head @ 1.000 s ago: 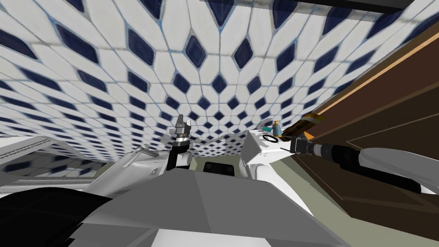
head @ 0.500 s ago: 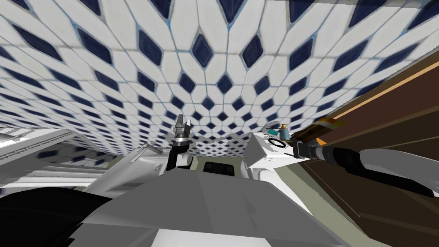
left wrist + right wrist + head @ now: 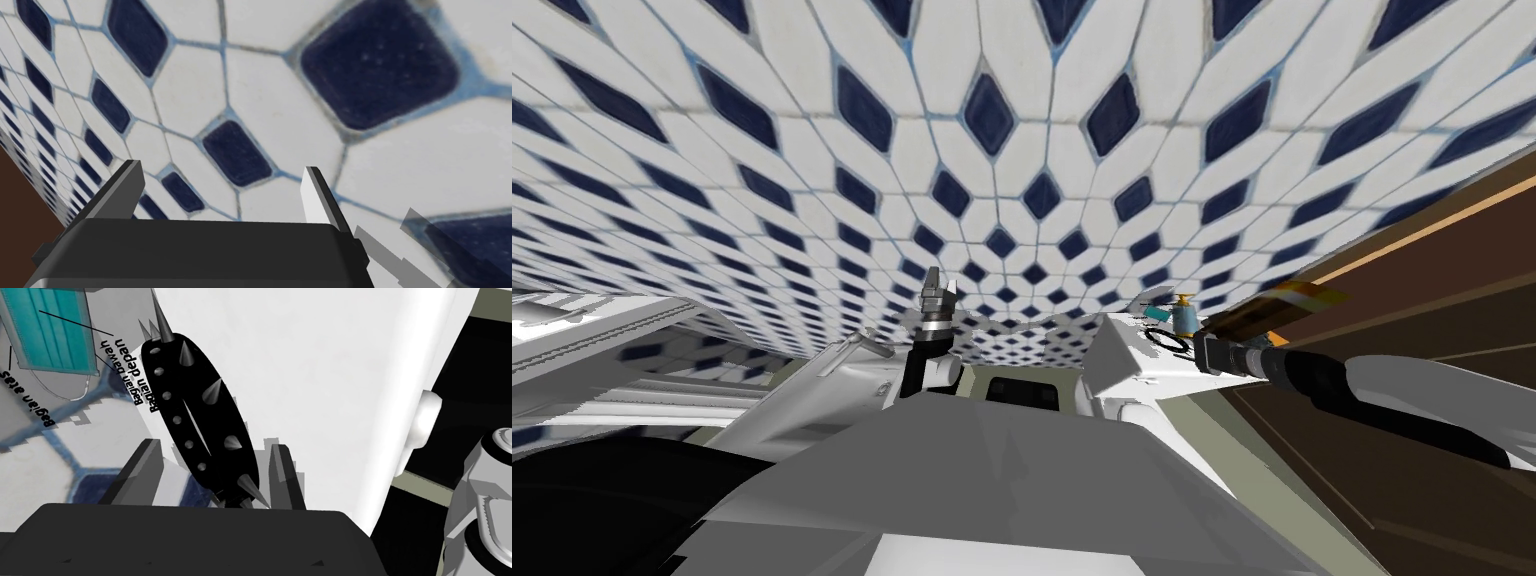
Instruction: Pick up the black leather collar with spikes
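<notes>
Right gripper [image 3: 215, 444] stands open, its two thin grey blades straddling the near end of the collar [image 3: 227, 420] without pressing it. The collar is a glossy black band curled into a ring, set with pointed grey metal spikes outside and a row of small round studs along its inner face. It lies flat on a smooth white surface [image 3: 310, 363], right at the edge seen in the wrist view, its left side reaching over it, just beside a corner of a flat packet [image 3: 50, 333] that shows a pleated teal mask and black lettering.

From the head camera the collar is only a thin dark ring, but a small teal bottle [image 3: 1184, 316] with a yellow top shows just behind it, towards the surface's far edge.

Left gripper [image 3: 221, 166] is raised beside the chest, fingers apart, in front of a wall [image 3: 280, 100] of white tiles with dark blue diamonds (pale blue grout).

Since a second ago my right hand has advanced: its dark box was short of the ring and now meets it. My head has shifted too.
</notes>
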`<state>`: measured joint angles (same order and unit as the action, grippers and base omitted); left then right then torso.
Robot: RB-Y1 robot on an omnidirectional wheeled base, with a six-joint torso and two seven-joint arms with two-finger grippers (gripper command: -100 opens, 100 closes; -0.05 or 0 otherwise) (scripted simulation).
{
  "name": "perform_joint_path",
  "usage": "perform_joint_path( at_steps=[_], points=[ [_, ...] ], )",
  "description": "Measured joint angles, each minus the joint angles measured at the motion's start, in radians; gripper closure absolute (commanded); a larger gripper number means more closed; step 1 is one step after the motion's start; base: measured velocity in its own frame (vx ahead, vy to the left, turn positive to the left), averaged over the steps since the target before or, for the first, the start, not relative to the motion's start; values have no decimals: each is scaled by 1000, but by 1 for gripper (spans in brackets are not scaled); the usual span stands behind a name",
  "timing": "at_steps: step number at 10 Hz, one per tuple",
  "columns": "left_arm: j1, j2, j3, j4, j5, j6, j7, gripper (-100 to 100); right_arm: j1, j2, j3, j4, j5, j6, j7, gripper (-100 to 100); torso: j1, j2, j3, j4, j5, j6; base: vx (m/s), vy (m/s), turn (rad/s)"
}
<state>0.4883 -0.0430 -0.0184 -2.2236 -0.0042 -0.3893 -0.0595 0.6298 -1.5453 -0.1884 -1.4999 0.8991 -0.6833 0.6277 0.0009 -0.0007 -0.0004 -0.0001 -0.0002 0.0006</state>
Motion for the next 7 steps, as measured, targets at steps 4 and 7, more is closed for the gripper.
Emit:
perform_joint_path(
  at_steps=[4,7],
  points=[
    [0,0,0,0,0,0,0,0,1,0,1,-1,0,-1,1,0,0,-1,0,0,1,-1,0,0,0],
    [0,0,0,0,0,0,0,0,6,-19,-19,-6,-6,-12,-8,0,0,2,1,1,1,0,-28,-4,-56]
  ],
)
